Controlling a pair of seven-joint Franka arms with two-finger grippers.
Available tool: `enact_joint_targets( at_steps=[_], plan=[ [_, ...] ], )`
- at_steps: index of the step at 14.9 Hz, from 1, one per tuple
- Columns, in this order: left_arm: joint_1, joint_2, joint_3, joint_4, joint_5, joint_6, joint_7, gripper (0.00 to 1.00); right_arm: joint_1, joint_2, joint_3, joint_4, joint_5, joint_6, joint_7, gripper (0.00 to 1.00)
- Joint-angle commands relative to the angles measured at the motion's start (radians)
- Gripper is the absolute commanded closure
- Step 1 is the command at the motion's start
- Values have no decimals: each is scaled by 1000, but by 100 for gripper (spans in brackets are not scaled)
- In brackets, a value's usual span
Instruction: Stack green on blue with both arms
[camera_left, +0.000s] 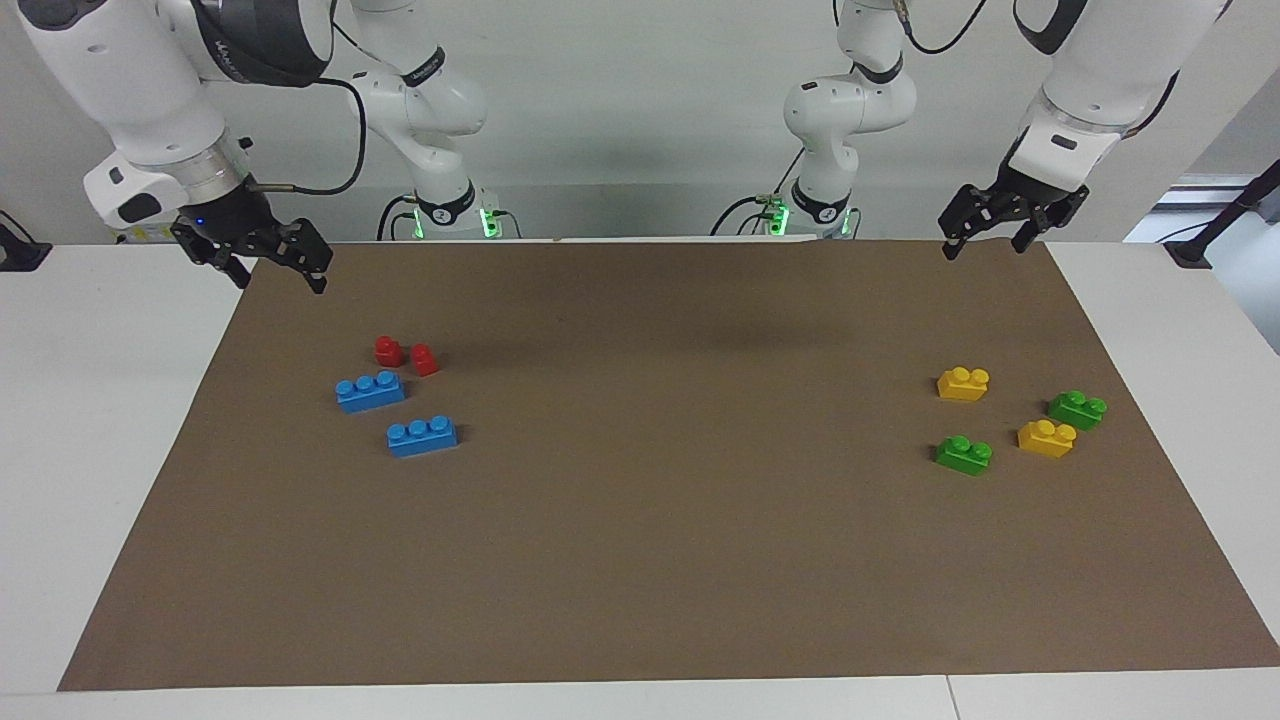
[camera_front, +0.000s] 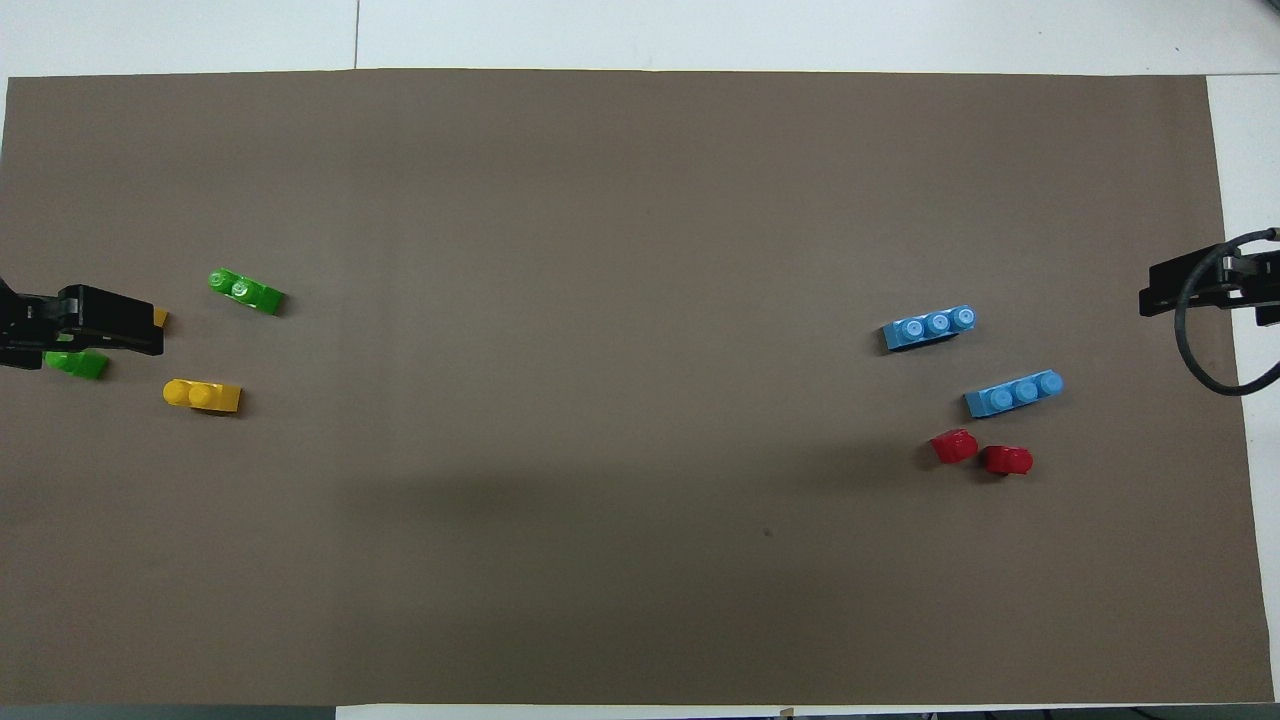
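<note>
Hanging in the air over the middle of the brown mat's (camera_left: 640, 560) edge at its own end of the table, the left gripper (camera_left: 993, 238) has its fingers spread apart and grasps nothing. The right gripper (camera_left: 272, 270) hangs the same way over the mat's edge at the right arm's end, fingers apart, nothing between them. Neither touches a brick.

Two green bricks lie on the mat toward the left arm's end. One green brick (camera_left: 965, 455) lies farther from the robots; the other green brick (camera_left: 1077, 409) lies closer to the mat's edge, and in the overhead view the left gripper partly covers it. Two yellow bricks sit among them: one yellow brick (camera_left: 964, 383) nearest the robots, the second yellow brick (camera_left: 1046, 438) just beside the outer green one.

Toward the right arm's end lie two blue bricks, studs up. One blue brick (camera_left: 370, 391) lies nearer the robots, the other blue brick (camera_left: 422, 436) a little farther. Two red bricks (camera_left: 405, 355) stand close together just on the robots' side of the nearer blue one. Green and blue groups lie well apart.
</note>
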Motion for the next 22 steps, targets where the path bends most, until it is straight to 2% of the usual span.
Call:
enact_joint_targets(
  at_steps=[1,6,9,12,15,20,22],
  plan=[
    [-5,-9,6,7,-10,-12,14,0,-6,-19,5,-26,-24,10,-11,0],
    [5,-29,11,-28,-13,8,5,0,-6,-20,5,-29,-24,12,-11,0],
    [13,-59,16,-105,-15,72,-15,0,-6,-20,5,-29,-24,12,-10,0],
    [11,-66,17,-152,-21,131,-191,0,-4,-20,5,-29,-24,12,-8,0],
    [11,-30,17,-178,-42,230,-413,0,-4,-20,5,-29,-24,12,-10,0],
    [36,57,19,-194,-58,341,-579,0,-3,-20,5,-31,-24,19,-8,0],
    [39,103,19,-192,-58,393,-642,0,-7,-19,5,-49,-22,94,-5,0]
  ],
)
